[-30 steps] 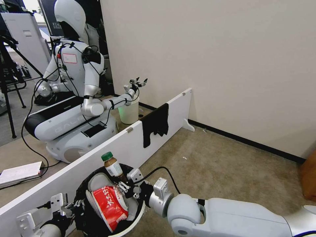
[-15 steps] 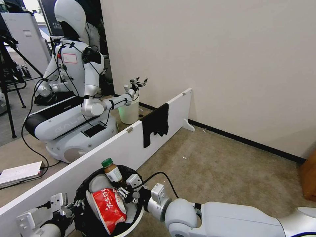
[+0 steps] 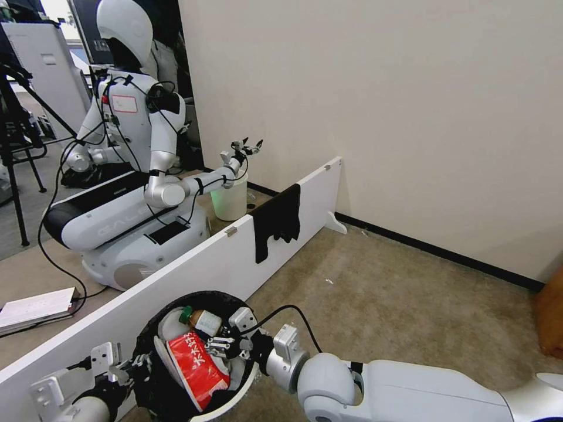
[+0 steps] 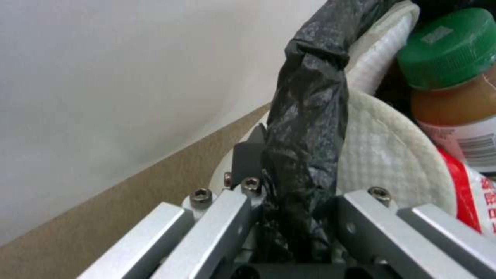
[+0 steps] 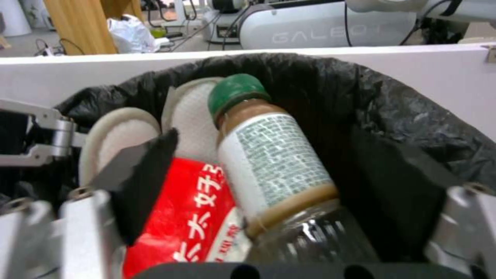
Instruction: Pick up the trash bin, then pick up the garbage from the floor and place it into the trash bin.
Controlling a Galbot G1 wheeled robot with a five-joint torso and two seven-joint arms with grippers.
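The trash bin [image 3: 234,394] sits close against the low white board [image 3: 193,272], which fences off its far side; a black cloth [image 3: 277,221] hangs over that board farther along. On the bin's other side the beige carpet [image 3: 399,293] lies open as far as the wall.

Inside the bin's black bag [image 5: 398,116] the garbage is piled to the rim: white slippers [image 5: 119,135] along the board side, a red snack packet [image 3: 196,366] leaning on them, and a green-capped bottle [image 5: 269,151] lying tilted across the top with its cap toward the board.

The left gripper [image 4: 297,217] is at the bin's rim, its fingers clamped on a fold of the bag. The right gripper [image 3: 226,346] hangs over the bin's mouth with its jaws spread to either side of the bottle; the bottle looks free of the pads, though the wrist view is too close to be sure.
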